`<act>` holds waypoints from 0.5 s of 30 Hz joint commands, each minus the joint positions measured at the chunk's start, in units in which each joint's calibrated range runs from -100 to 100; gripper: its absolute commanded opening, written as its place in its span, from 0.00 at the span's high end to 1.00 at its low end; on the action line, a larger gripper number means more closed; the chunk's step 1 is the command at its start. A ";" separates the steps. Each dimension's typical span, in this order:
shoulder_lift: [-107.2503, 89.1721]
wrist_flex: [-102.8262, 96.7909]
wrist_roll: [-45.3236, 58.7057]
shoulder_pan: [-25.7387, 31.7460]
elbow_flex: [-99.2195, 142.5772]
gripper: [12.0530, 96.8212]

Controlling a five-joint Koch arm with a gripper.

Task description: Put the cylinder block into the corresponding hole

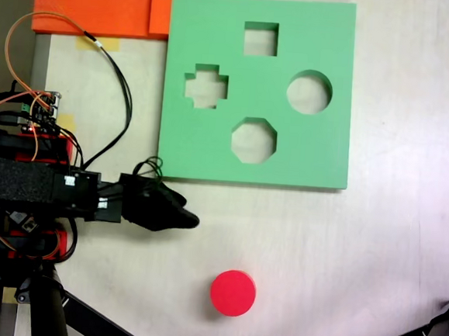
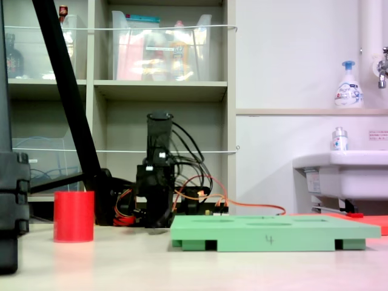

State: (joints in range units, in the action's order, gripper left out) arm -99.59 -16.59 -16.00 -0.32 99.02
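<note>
Standing near the table's front edge, the cylinder point(image 1: 232, 292) is untouched, well apart from the hole point(image 1: 309, 92) in the green board point(image 1: 210, 147). Whether the gripper point(image 1: 189, 220) is parted, I cannot tell.

The light is bright and even. The table point(image 1: 373, 250) looks washed out. Shadows are soft. Both pictures are a bit blurry.
</note>
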 commanded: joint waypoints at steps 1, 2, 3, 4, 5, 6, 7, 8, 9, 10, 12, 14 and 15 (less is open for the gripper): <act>-0.41 -16.29 -7.23 -0.98 0.98 0.53; -0.41 -19.28 -10.16 -1.32 0.98 0.53; -0.41 -21.39 -12.16 -1.71 0.98 0.53; -0.41 -23.61 -13.82 -1.86 0.98 0.53; -0.41 -27.46 -16.07 -1.95 0.98 0.53; -0.41 -30.54 -18.46 -2.15 0.98 0.53; -0.41 -32.37 -20.90 -2.15 0.98 0.53; -0.41 -34.10 -22.95 -2.15 0.98 0.53; -0.41 -35.65 -24.62 -2.00 0.98 0.53; -0.41 -37.19 -26.42 -1.66 0.98 0.53; -0.41 -37.86 -28.82 -0.98 0.98 0.52; -0.41 -38.53 -30.18 -0.44 0.98 0.52; -0.41 -38.44 -30.28 -0.39 0.98 0.52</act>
State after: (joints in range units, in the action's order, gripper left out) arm -99.45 -49.68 -45.64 -1.05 99.02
